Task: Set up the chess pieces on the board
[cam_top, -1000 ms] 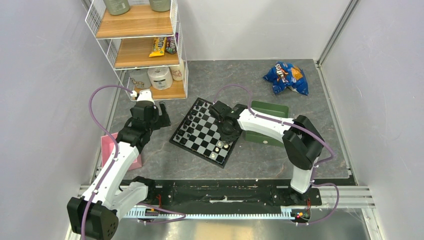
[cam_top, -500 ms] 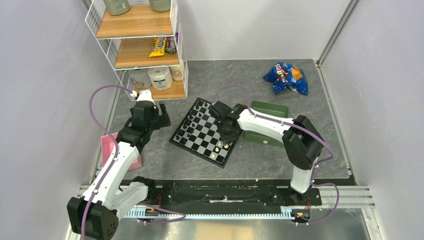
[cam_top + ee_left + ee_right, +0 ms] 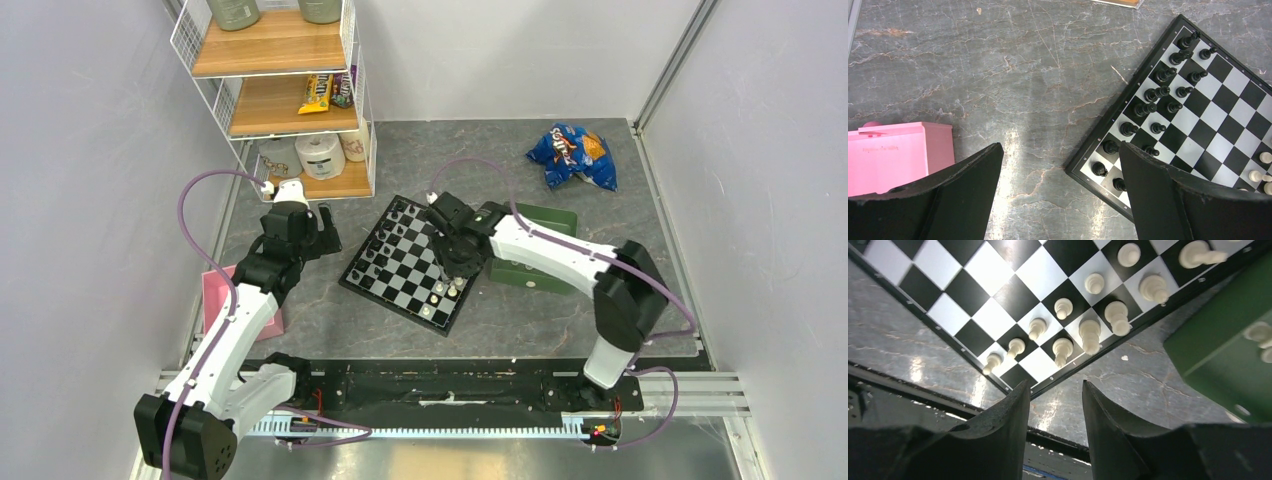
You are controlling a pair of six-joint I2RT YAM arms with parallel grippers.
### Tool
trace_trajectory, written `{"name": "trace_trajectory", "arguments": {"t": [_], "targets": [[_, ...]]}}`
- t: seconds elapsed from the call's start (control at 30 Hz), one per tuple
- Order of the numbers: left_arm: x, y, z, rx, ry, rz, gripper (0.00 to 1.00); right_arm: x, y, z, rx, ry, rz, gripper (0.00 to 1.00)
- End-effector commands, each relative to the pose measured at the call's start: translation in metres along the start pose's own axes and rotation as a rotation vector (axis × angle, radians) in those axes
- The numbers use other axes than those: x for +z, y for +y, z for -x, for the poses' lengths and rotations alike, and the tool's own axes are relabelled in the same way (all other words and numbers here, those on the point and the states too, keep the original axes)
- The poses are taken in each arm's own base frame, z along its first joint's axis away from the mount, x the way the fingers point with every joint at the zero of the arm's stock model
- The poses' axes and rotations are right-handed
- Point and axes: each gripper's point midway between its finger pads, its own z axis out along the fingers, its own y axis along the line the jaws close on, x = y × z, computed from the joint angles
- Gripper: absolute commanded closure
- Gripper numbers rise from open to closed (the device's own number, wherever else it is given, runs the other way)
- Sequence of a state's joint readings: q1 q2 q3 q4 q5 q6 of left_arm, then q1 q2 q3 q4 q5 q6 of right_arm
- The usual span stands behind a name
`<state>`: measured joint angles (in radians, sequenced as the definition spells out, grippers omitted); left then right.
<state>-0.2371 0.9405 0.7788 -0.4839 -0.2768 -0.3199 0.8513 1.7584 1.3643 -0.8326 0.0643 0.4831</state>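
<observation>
The board point(image 3: 397, 272) lies tilted in the middle of the table. Several cream-white chess pieces point(image 3: 446, 290) stand in two rows along its near right edge, also seen in the right wrist view point(image 3: 1090, 335). Black pieces point(image 3: 1150, 94) fill the far left rows. My right gripper point(image 3: 454, 264) hovers above the white rows, open and empty point(image 3: 1055, 390). My left gripper point(image 3: 322, 236) hangs over bare table left of the board, wide open and empty point(image 3: 1060, 150). A few more cream pieces point(image 3: 1259, 331) lie in the green tray point(image 3: 1228, 360).
The green tray point(image 3: 545, 215) sits right of the board, under my right arm. A pink box point(image 3: 222, 300) lies at the left, also in the left wrist view point(image 3: 893, 150). A wire shelf rack point(image 3: 280, 90) stands back left, a blue snack bag point(image 3: 572, 155) back right.
My right gripper has risen from the white rows and its elbow has swung right. The left arm has not moved.
</observation>
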Motion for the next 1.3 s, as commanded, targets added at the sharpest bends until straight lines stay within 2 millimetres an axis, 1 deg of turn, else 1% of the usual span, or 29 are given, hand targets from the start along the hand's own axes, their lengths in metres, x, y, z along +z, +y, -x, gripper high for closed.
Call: {"name": "trace_trajectory", "arguments": {"t": [0.0,0.07,0.13,0.23,0.33,0.4,0.5,0.63,0.7,0.8,0.83,0.97,1.07,1.27], "targets": [[-0.003,-0.003,0.010,-0.002,-0.025,-0.019,0.06,-0.055,-0.016,0.037,0.009,-0.173,-0.007,0.49],[-0.003,-0.002,0.008,-0.003,-0.025,-0.015,0.06,-0.063,-0.039,0.044,0.060,-0.191,-0.040,0.49],[-0.001,-0.003,0.007,-0.003,-0.020,-0.015,0.06,-0.070,-0.068,0.048,0.139,-0.209,-0.059,0.49],[0.002,-0.003,0.005,0.005,-0.007,-0.009,0.06,-0.071,-0.107,0.048,0.253,-0.217,-0.076,0.48],[0.005,0.000,0.004,0.009,-0.002,0.005,0.06,-0.063,-0.138,0.043,0.318,-0.186,-0.113,0.47],[0.006,0.001,0.002,0.007,-0.002,0.015,0.06,-0.053,-0.155,0.037,0.355,-0.148,-0.138,0.47],[0.008,0.002,-0.002,-0.003,0.005,0.021,0.06,-0.041,-0.172,0.029,0.409,-0.082,-0.145,0.47],[0.011,0.008,-0.004,-0.007,0.011,0.058,0.06,-0.029,-0.179,0.026,0.419,-0.043,-0.131,0.46],[0.012,0.011,-0.004,-0.014,0.004,0.076,0.06,-0.023,-0.176,0.025,0.414,-0.022,-0.118,0.46],[0.015,0.013,-0.005,-0.023,-0.008,0.089,0.06,-0.009,-0.178,0.023,0.417,0.014,-0.124,0.45],[0.015,0.014,-0.006,-0.023,-0.011,0.092,0.06,-0.005,-0.173,0.023,0.418,0.028,-0.097,0.46],[0.015,0.021,-0.006,0.001,-0.019,0.126,0.06,0.009,-0.173,0.021,0.421,0.066,-0.092,0.48],[0.014,0.026,-0.007,0.014,-0.027,0.142,0.07,0.016,-0.171,0.019,0.420,0.084,-0.083,0.51],[0.017,0.026,-0.012,0.019,-0.017,0.141,0.07,0.025,-0.175,0.014,0.420,0.112,-0.100,0.56]]}}
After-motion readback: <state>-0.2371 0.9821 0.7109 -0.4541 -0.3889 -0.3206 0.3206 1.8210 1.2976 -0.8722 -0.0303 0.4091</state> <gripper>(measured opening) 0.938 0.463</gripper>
